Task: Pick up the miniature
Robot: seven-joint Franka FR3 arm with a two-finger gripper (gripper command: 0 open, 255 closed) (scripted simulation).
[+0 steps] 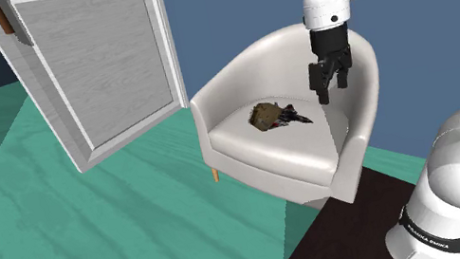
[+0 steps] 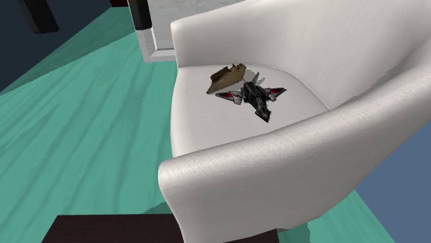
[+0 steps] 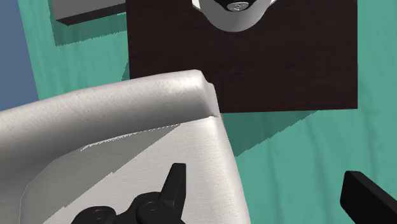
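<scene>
The gripper [image 1: 330, 81] hangs empty, fingers spread wide, above the white armchair [image 1: 262, 161], just to the shoulder view's right of the dark jet miniature [image 1: 295, 117].

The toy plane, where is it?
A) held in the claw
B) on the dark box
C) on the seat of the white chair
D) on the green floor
C: the toy plane lies on the seat of the white chair, beside a brown thing, and the open claw hangs apart from it.
</scene>
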